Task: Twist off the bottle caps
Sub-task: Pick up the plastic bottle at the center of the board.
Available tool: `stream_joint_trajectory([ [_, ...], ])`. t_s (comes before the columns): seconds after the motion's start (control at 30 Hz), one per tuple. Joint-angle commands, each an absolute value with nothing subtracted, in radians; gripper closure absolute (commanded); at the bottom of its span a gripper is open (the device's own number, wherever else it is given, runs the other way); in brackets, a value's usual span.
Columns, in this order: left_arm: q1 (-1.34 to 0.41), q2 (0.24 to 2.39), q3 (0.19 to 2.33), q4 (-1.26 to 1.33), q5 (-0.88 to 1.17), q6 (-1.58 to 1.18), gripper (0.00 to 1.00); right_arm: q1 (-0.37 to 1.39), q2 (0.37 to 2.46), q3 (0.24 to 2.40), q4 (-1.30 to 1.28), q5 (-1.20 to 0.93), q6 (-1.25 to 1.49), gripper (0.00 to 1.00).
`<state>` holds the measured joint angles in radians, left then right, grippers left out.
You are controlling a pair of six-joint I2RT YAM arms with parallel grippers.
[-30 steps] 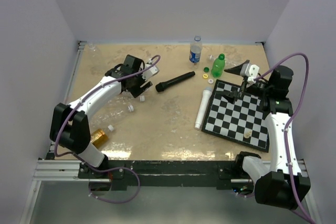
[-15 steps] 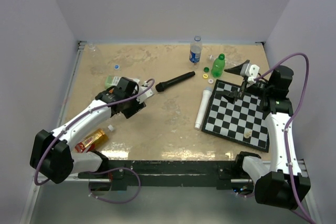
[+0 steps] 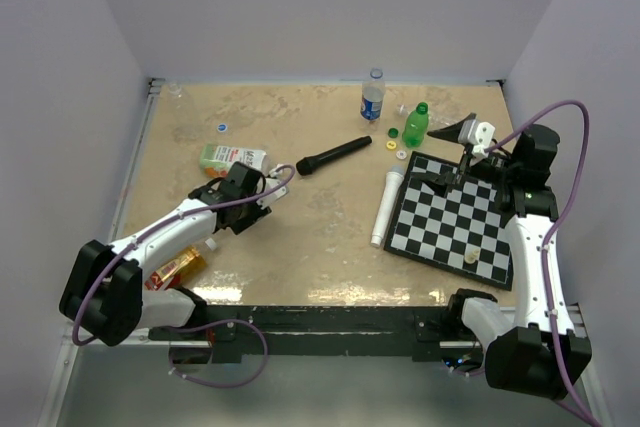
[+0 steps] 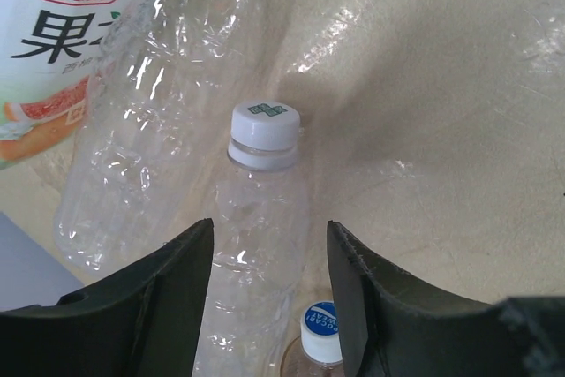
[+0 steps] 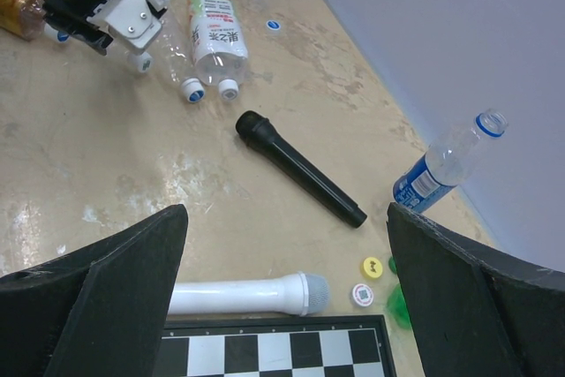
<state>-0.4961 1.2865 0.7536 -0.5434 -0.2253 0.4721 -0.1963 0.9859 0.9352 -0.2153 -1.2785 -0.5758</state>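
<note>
A: On the left half of the table, how's the left arm [image 3: 165, 232] sitting?
B: Low and stretched out. It goes from its base at the near-left corner with the white forearm slanting up and right. The wrist is tipped down over a cluster of lying bottles

A: Left gripper [image 4: 269, 229] state?
B: Fingers [image 4: 150, 306] partly apart, one each side of a small clear bottle [image 4: 256, 245]. A sliver of table shows between the bottle and the right-hand finger, so not clamped. White cap [image 4: 263, 125] is on, pointing away from the wrist

A: Neighbours?
B: Bigger clear bottle [image 4: 141, 112] just beside it, labelled bottle [image 4: 48, 50] past that. A blue-print cap [image 4: 320, 320] sits low between the fingers

A: Right arm [image 3: 530, 247]?
B: Upright along the right edge, elbow high. Right gripper [image 5: 287, 214] is up in the air over the far corner of the chessboard [image 3: 455, 222], fingers spread wide, holding nothing

A: Other bottles?
B: Amber bottle [image 3: 180, 265] lying near the left base. Blue-label bottle [image 3: 372, 99] upright at the far edge, green bottle [image 3: 416, 124] near it. Loose blue cap [image 3: 220, 128] far left. Microphone [image 3: 335, 156] and white tube [image 3: 385, 205] lie in the middle
</note>
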Motion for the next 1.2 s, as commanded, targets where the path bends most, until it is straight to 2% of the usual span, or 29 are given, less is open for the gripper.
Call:
stream_joint_trajectory([
  [0.0,-0.489,1.273,0.745,-0.47,-0.267,0.46,0.43,-0.192,0.982,0.953,-0.184,-1.302,-0.555,0.02],
  [0.27,-0.486,1.218,0.706,-0.426,-0.35,0.468,0.3,-0.193,0.983,0.95,-0.178,-1.298,-0.552,0.02],
  [0.57,-0.476,1.235,0.658,-0.39,-0.345,0.463,0.28,-0.192,0.986,0.95,-0.181,-1.304,-0.549,0.02],
  [0.77,-0.463,1.272,0.655,-0.396,-0.299,0.451,0.32,-0.192,0.989,0.951,-0.183,-1.312,-0.549,0.02],
  [0.87,-0.463,1.299,0.663,-0.403,-0.27,0.44,0.44,-0.192,0.989,0.951,-0.184,-1.313,-0.549,0.02],
  [1.07,-0.463,1.338,0.681,-0.408,-0.201,0.433,0.48,-0.192,0.993,0.953,-0.184,-1.309,-0.549,0.02],
  [1.17,-0.472,1.351,0.701,-0.407,-0.167,0.428,0.57,-0.192,0.993,0.951,-0.184,-1.304,-0.549,0.02],
])
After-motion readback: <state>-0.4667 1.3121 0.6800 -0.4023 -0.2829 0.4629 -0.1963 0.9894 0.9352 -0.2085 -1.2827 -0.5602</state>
